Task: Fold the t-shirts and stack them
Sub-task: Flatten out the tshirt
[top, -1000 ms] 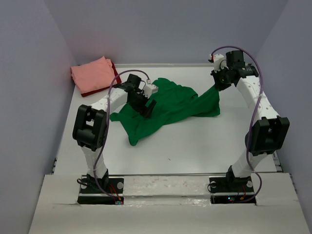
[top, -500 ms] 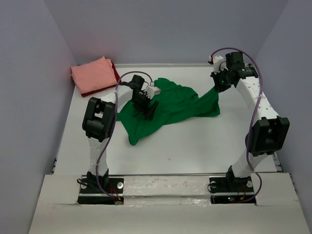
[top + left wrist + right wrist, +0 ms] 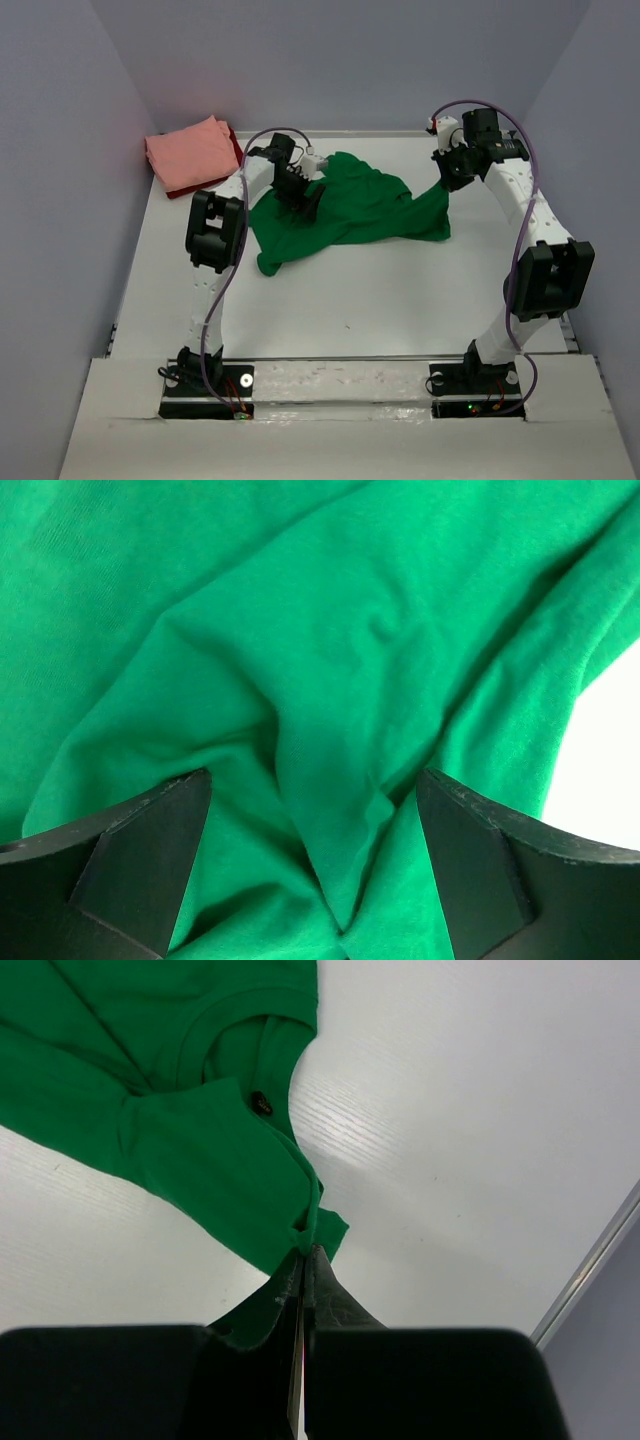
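Table: green tee rumpled centre; pink tee atop dark red tee, far-left.

T-shirt stack left of loose t-shirt

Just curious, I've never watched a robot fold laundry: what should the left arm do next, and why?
Probably lower the left gripper and close it on the green shirt: its jaws stand open over a ridge of cloth, while the right gripper pinches the shirt's edge, so a second hold could spread it flat.
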